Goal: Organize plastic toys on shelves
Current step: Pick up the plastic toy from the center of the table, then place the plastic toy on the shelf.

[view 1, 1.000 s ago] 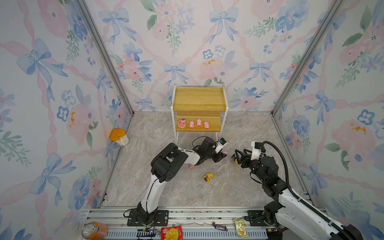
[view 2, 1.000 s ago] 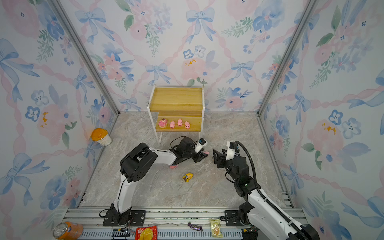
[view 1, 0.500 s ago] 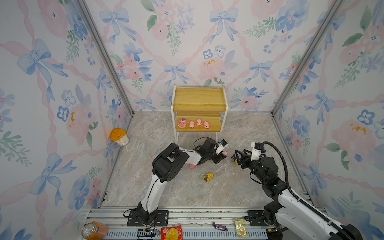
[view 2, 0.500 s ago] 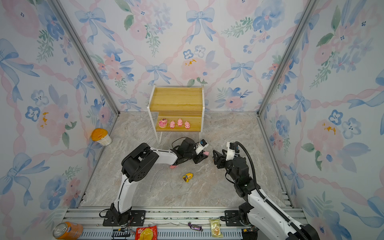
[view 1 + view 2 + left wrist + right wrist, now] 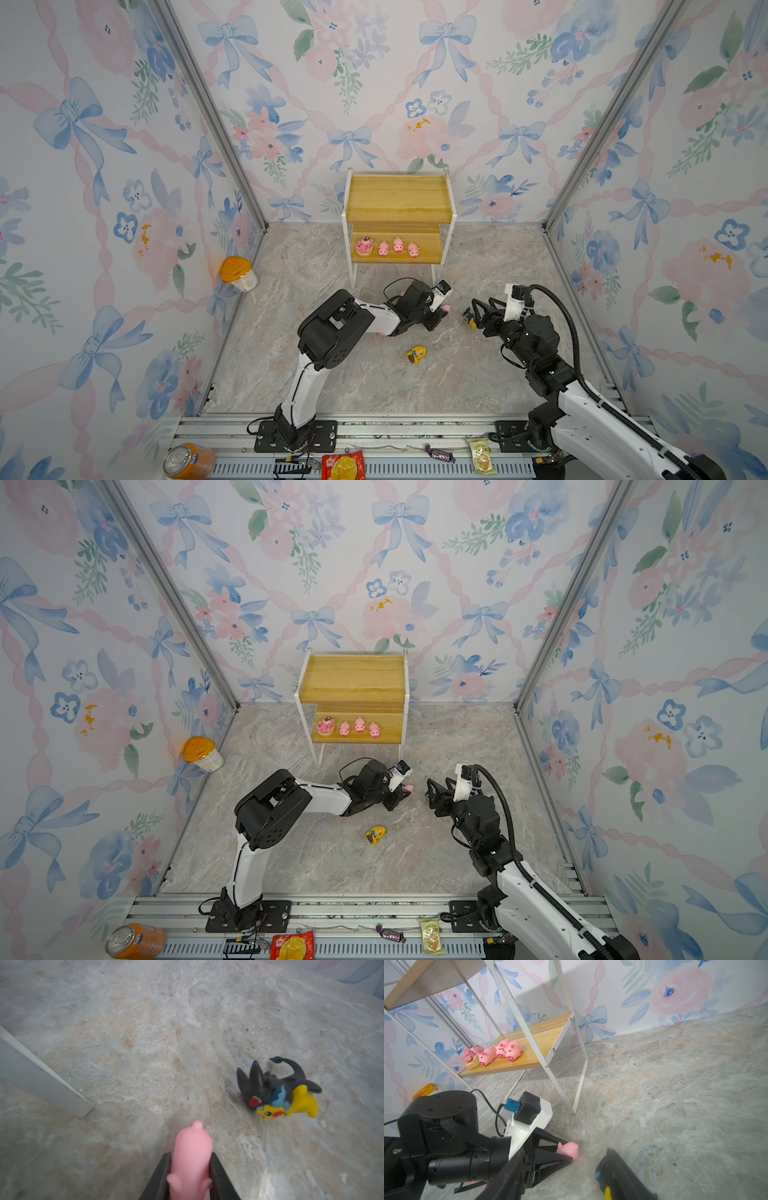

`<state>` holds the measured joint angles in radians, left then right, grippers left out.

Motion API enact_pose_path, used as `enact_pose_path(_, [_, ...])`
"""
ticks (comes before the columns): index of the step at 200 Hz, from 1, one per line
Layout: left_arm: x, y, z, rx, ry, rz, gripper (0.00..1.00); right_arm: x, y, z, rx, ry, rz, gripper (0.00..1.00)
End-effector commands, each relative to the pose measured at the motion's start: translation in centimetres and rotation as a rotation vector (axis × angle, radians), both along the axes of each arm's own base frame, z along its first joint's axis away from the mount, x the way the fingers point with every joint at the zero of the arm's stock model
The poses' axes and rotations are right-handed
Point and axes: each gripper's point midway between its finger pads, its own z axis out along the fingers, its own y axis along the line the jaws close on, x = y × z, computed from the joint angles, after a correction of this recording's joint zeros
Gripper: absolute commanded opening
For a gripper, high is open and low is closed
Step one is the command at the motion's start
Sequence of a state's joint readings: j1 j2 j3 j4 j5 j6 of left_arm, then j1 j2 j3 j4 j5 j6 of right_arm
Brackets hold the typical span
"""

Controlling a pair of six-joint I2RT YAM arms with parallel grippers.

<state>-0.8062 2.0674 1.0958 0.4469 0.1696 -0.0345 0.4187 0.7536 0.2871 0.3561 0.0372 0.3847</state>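
Now the left gripper [image 5: 190, 1157] is clenched on a small pink pig [image 5: 569, 1149] at the surface, just beside the front leg of the shelves [image 5: 430, 249], which lie beyond it. Its body is smooth and rounded, long axis along the fingers, sticking out forward. The left arm is nearer to the lower board. The right gripper [image 5: 476, 316] stands released beside the black-and-yellow creature [image 5: 276, 1093].

Robot lab booth: floral wallpaper panels [image 5: 374, 83], aluminium corner posts [image 5: 210, 112], marble-print floor [image 5: 365, 386], base rail [image 5: 415, 428].
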Motion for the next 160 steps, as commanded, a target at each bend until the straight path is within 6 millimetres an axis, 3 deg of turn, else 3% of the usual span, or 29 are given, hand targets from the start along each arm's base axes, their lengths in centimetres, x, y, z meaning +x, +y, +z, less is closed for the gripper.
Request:
enact_pose_path(1, [0.5, 0.9, 3.6, -0.069, -0.03, 0.134, 0.3, -0.1, -0.9, 0.1, 0.009, -0.014, -0.04, 0.64])
enact_pose_path(40, [0.3, 3.2, 7.4, -0.157, -0.04, 0.289, 0.3, -0.4, -1.3, 0.5, 0.016, -0.028, -0.052, 0.63])
enact_pose_path(102, [1.4, 6.9, 11.1, -0.225, -0.055, 0.522, 0.32, -0.8, -1.6, 0.7, 0.012, -0.032, -0.063, 0.63])
enact_pose_path(160, [3.6, 6.3, 14.0, -0.238, -0.061, 0.594, 0.32, -1.2, -1.3, 1.2, 0.007, -0.046, -0.047, 0.63])
